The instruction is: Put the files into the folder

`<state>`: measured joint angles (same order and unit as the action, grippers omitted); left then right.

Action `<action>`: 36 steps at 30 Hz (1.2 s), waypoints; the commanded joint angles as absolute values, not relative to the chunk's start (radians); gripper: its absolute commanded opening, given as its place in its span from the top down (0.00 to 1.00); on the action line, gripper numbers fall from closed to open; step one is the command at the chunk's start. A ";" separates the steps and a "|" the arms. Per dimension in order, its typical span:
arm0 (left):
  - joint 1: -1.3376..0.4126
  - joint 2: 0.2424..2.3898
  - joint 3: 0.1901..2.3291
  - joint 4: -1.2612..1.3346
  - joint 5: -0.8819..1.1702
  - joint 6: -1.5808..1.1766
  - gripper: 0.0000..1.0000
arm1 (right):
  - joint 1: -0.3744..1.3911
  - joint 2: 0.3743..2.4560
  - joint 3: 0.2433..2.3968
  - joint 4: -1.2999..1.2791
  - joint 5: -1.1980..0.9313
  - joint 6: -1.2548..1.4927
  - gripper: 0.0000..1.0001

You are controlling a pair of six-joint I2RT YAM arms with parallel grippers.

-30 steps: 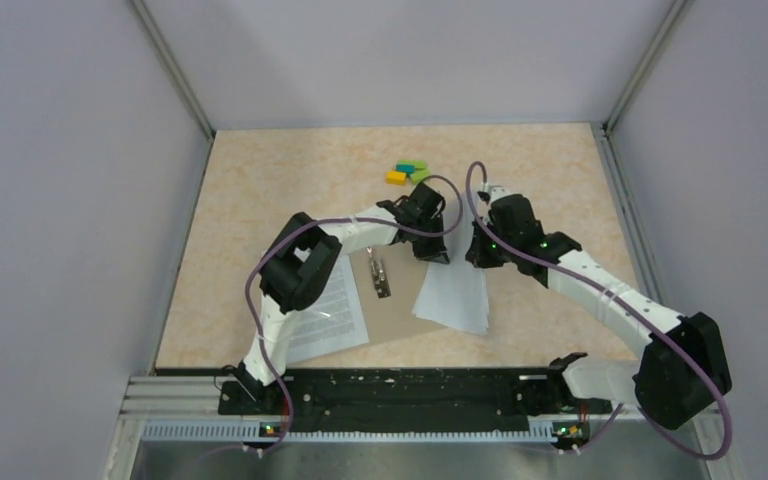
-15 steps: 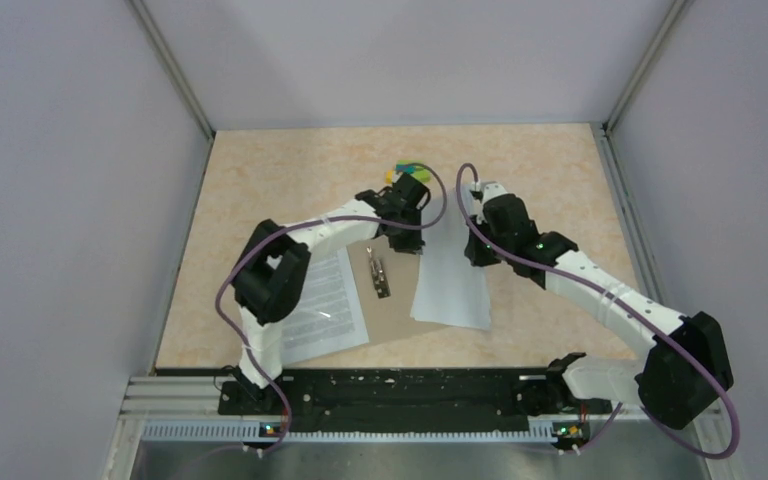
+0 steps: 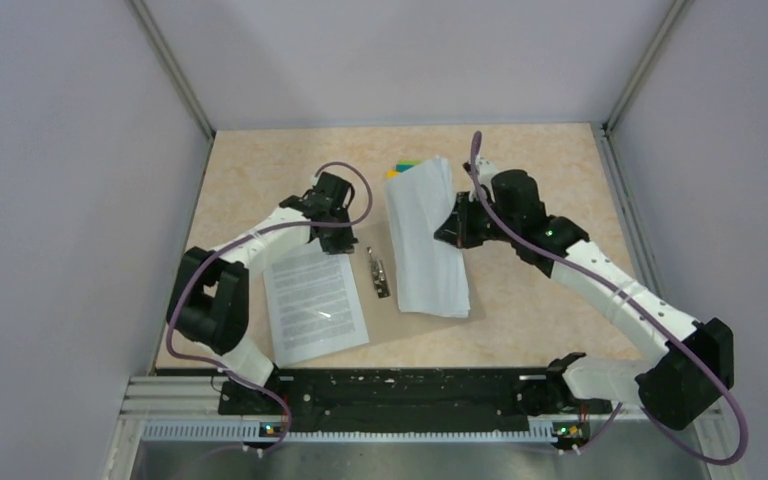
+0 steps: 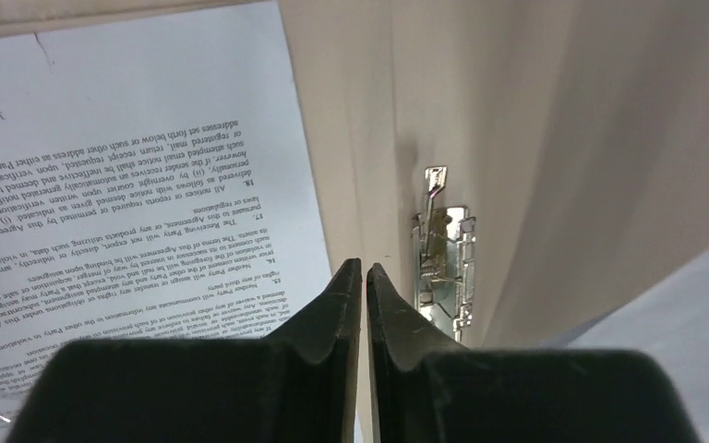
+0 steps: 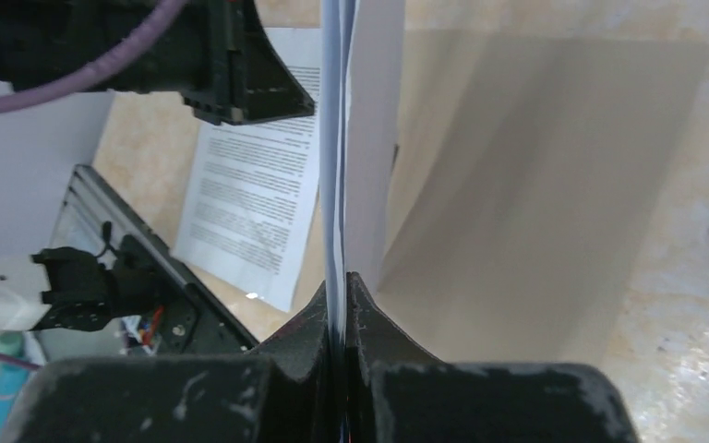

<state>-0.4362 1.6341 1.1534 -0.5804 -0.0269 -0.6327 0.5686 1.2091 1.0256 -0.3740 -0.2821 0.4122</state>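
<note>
One of the files, a printed sheet (image 3: 315,300) (image 4: 129,185), lies flat on the left half of the tan folder (image 3: 405,328) (image 4: 369,111) (image 5: 526,185). A metal clip (image 3: 380,272) (image 4: 443,254) sits along the folder's middle. My left gripper (image 3: 338,243) (image 4: 364,268) hovers over the sheet's right edge, jaws nearly touching with nothing between them. My right gripper (image 3: 452,228) (image 5: 342,281) is shut on the edge of a stack of white files (image 3: 425,240) (image 5: 334,138). It holds that edge raised, while the stack's lower end hangs in the air above the folder's right half.
Small coloured blocks (image 3: 405,163) lie behind the raised stack, partly hidden by it. Grey walls close in the table on three sides. The black rail (image 3: 400,390) with the arm bases runs along the near edge.
My left gripper let go of the stack and swung left to the printed sheet. My right gripper raised the stack's edge and carried it leftward and farther back.
</note>
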 commanded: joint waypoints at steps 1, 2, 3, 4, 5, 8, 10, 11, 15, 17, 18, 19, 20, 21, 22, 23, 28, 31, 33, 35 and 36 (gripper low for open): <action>-0.422 1.639 1.121 -0.527 0.040 -0.641 0.91 | 0.541 1.182 1.050 -0.286 -0.410 0.549 1.00; -0.422 1.648 1.118 -0.523 0.045 -0.643 0.93 | 0.517 1.186 1.027 -0.258 -0.438 0.580 1.00; -0.421 1.658 1.116 -0.520 0.053 -0.646 0.95 | 0.488 1.192 1.005 -0.232 -0.466 0.609 1.00; -0.422 1.671 1.117 -0.516 0.060 -0.648 0.97 | 0.459 1.203 0.975 -0.197 -0.499 0.639 1.00; -0.422 1.683 1.117 -0.511 0.068 -0.650 1.00 | 0.432 1.216 0.943 -0.161 -0.526 0.666 1.00; -0.422 1.718 1.117 -0.496 0.085 -0.656 1.00 | 0.357 1.284 0.864 -0.052 -0.592 0.742 1.00; -0.423 1.741 1.123 -0.492 0.098 -0.657 1.00 | 0.331 1.335 0.845 -0.063 -0.562 0.746 1.00; -0.423 1.749 1.124 -0.489 0.104 -0.658 1.00 | 0.330 1.357 0.847 -0.089 -0.530 0.724 1.00; -0.423 1.779 1.133 -0.493 0.115 -0.652 1.00 | 0.329 1.437 0.838 -0.110 -0.477 0.693 1.00; -0.425 1.791 1.135 -0.495 0.118 -0.647 1.00 | 0.330 1.455 0.832 -0.117 -0.449 0.677 1.00; -0.424 1.793 1.134 -0.496 0.118 -0.646 1.00 | 0.332 1.454 0.830 -0.127 -0.427 0.663 1.00; -0.425 1.796 1.134 -0.497 0.119 -0.642 1.00 | 0.332 1.455 0.830 -0.137 -0.407 0.649 1.00; -0.425 1.798 1.137 -0.499 0.117 -0.639 1.00 | 0.334 1.453 0.831 -0.148 -0.393 0.635 1.00; -0.424 1.802 1.138 -0.501 0.119 -0.636 1.00 | 0.334 1.451 0.832 -0.155 -0.383 0.619 1.00; -0.425 1.808 1.143 -0.502 0.122 -0.632 1.00 | 0.335 1.451 0.832 -0.157 -0.379 0.600 1.00; -0.426 1.814 1.147 -0.505 0.126 -0.628 1.00 | 0.339 1.450 0.830 -0.156 -0.378 0.581 1.00; -0.436 1.851 1.177 -0.514 0.141 -0.611 1.00 | 0.385 1.462 0.827 -0.144 -0.384 0.510 1.00; -0.444 1.872 1.193 -0.519 0.150 -0.607 1.00 | 0.422 1.469 0.824 -0.139 -0.368 0.489 1.00; -0.447 1.883 1.203 -0.520 0.159 -0.602 1.00 | 0.433 1.472 0.819 -0.138 -0.365 0.486 1.00; -0.450 1.893 1.217 -0.526 0.163 -0.597 1.00 | 0.438 1.466 0.810 -0.138 -0.360 0.483 1.00; -0.451 1.896 1.224 -0.529 0.165 -0.593 1.00 | 0.439 1.463 0.808 -0.145 -0.355 0.475 1.00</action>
<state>-0.4393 1.8580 1.1934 -0.5331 0.1574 -0.6201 0.4259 1.4666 0.8234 -0.1642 -0.3801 0.5179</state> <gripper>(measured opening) 0.010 0.005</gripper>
